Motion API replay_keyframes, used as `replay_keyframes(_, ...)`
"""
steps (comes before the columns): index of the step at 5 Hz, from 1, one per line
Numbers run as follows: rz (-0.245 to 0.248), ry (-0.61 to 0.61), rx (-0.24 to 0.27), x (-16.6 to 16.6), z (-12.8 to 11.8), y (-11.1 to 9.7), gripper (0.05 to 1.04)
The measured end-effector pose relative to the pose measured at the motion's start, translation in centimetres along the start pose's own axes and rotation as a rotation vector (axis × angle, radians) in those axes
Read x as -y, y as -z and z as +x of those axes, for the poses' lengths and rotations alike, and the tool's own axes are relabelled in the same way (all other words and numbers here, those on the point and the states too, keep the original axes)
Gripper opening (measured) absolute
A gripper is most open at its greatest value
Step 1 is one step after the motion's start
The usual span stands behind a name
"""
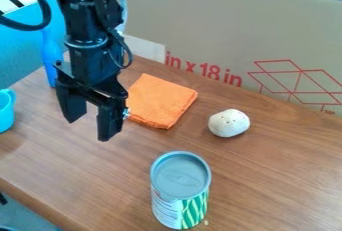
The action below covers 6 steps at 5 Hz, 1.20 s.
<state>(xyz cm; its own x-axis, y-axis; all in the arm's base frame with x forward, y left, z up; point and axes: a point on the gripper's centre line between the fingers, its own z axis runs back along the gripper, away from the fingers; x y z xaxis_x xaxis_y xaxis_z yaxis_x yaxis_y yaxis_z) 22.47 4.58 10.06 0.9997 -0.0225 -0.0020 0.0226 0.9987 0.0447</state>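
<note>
"How does the black two-finger hand (87, 130) look?"

"Released, its fingers (107, 122) spread apart, with only a gap between them."

"What's nearest?"

"The folded, bright orange cloth (160, 101), lying beside it to the right. I can't tell whether they touch."

"And behind?"

"A blue bottle (51, 57), partly hidden by the black robot arm (90, 57). A turquoise cup (5, 111) sits at the left edge."

"Farther right?"

"A rounded, off-white lump with small dark marks (229, 123), then nearer the camera an upright can with a grey top and a green-and-white label (180, 190)."

"All on what?"

"A brown wood-grain tabletop (274, 180), backed by a tan cardboard panel with red print (214, 30)."
</note>
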Motion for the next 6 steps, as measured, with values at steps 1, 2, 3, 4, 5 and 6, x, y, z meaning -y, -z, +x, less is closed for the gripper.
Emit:
replay_keyframes(1,-0.006,0.002,-0.021,0.1,-0.2,0.5,1.005)
replay_keyframes(2,-0.031,-0.062,-0.038,-3.2,-1.6,0.6,1.005)
replay_keyframes(3,-0.058,-0.134,-0.010,-6.1,-2.6,0.4,1.005)
replay_keyframes(4,-0.062,-0.187,-0.010,-8.6,-3.2,0.4,1.005)
replay_keyframes(5,0.020,-0.175,-0.066,-10.3,-4.3,0.1,1.005)
replay_keyframes(6,0.080,-0.176,-0.090,-12.0,-5.0,0.3,1.005)
